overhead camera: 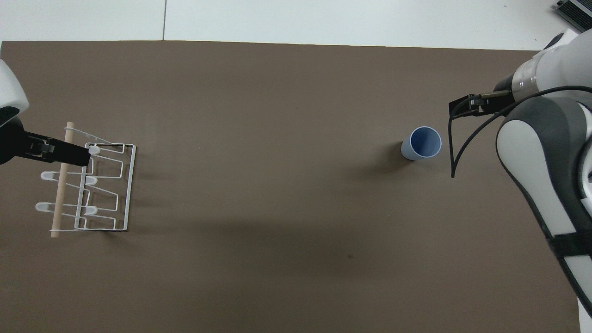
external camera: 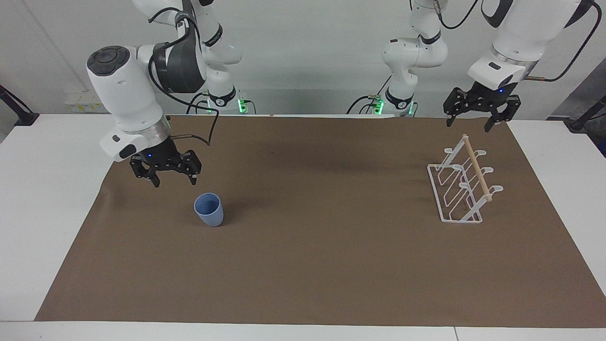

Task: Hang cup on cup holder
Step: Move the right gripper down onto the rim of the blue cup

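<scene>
The light-blue cup point(external camera: 209, 210) stands upright, mouth up, on the brown mat toward the right arm's end; it also shows in the overhead view point(overhead camera: 422, 143). My right gripper point(external camera: 174, 182) is open and empty, hanging over the mat just beside the cup, apart from it. The white wire cup holder point(external camera: 461, 189) with its wooden dowel point(external camera: 477, 168) stands at the left arm's end; it also shows in the overhead view point(overhead camera: 99, 185). My left gripper point(external camera: 468, 126) is open and empty, up over the holder's end farther from the robots. One of its fingers point(overhead camera: 64, 155) shows in the overhead view.
A brown mat point(external camera: 303, 265) covers most of the white table point(external camera: 42, 189). The right arm's cable point(overhead camera: 455, 148) hangs close to the cup. Nothing hangs on the holder's prongs point(external camera: 496, 189).
</scene>
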`<state>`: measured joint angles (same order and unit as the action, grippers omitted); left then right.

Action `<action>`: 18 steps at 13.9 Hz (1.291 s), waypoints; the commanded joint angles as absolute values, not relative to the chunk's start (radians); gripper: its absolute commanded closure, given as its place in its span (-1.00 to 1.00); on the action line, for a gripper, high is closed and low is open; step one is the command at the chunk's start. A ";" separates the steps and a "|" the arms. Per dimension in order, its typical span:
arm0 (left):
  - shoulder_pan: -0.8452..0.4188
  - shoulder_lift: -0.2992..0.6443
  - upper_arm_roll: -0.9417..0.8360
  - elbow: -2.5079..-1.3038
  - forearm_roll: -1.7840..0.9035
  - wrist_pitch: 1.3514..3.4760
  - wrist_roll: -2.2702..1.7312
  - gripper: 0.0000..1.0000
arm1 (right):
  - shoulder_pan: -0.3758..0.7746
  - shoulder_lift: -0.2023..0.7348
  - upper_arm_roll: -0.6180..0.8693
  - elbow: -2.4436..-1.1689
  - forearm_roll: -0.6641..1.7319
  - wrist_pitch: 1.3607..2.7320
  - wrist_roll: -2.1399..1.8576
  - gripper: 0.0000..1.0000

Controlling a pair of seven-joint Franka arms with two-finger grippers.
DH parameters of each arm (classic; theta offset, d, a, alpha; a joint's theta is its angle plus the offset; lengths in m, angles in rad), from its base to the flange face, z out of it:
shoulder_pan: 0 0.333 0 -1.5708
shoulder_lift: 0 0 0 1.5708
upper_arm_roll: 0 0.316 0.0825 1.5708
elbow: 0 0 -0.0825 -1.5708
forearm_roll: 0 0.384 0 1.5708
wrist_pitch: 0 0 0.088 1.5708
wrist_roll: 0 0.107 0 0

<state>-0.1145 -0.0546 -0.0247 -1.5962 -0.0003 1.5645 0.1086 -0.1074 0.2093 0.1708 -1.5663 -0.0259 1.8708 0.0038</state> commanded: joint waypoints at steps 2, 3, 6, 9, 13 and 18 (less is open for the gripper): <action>-0.126 -0.084 -0.017 -1.634 -0.015 1.580 0.057 -1.00 | -0.118 0.199 0.181 -1.569 -0.032 1.858 0.021 -1.00; -0.126 -0.084 -0.017 -1.634 -0.015 1.580 0.057 -1.00 | -0.120 0.199 0.181 -1.572 -0.031 1.856 0.021 -1.00; -0.124 -0.084 -0.017 -1.634 -0.015 1.578 0.058 -1.00 | -0.115 0.189 0.179 -1.609 -0.031 1.870 0.026 -1.00; -0.124 -0.084 -0.017 -1.634 -0.015 1.578 0.058 -1.00 | -0.114 0.176 0.179 -1.690 -0.041 1.945 0.026 -1.00; -0.123 -0.086 -0.017 -1.635 -0.015 1.577 0.057 -1.00 | -0.118 0.176 0.178 -1.772 -0.043 2.046 0.026 -1.00; -0.117 -0.084 -0.015 -1.634 -0.015 1.578 0.058 -1.00 | -0.118 0.184 0.178 -1.862 -0.043 2.170 0.028 -1.00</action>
